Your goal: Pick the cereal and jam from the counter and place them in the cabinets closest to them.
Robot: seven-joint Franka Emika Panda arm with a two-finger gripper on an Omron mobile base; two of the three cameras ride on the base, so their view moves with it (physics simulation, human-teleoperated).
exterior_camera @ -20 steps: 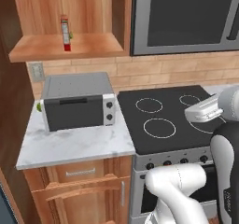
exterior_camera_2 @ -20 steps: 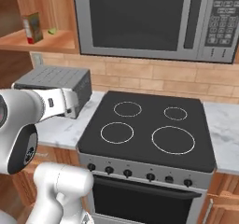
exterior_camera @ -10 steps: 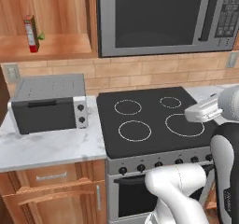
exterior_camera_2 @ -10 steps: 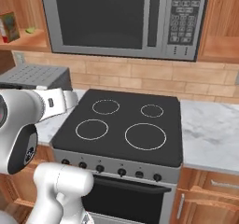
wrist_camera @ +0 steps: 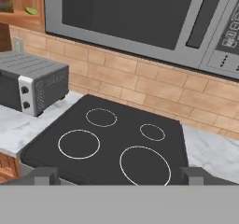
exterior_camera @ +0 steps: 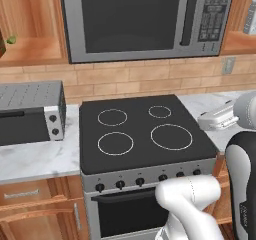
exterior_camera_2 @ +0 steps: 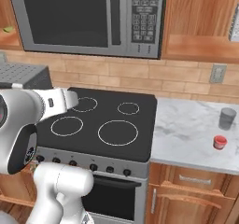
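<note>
Now the jam [exterior_camera_2: 219, 142] sits well right of the hand [wrist_camera: 119, 176].

Marbled counter [exterior_camera_2: 186, 134] bears jam [exterior_camera_2: 219, 142], grey cup [exterior_camera_2: 227, 118], toaster oven [exterior_camera: 30, 111].

Glossy white arm [exterior_camera: 189, 204], dark joints

base views flanking, hand view nearer, stovetop [exterior_camera: 145, 134] shared
</note>
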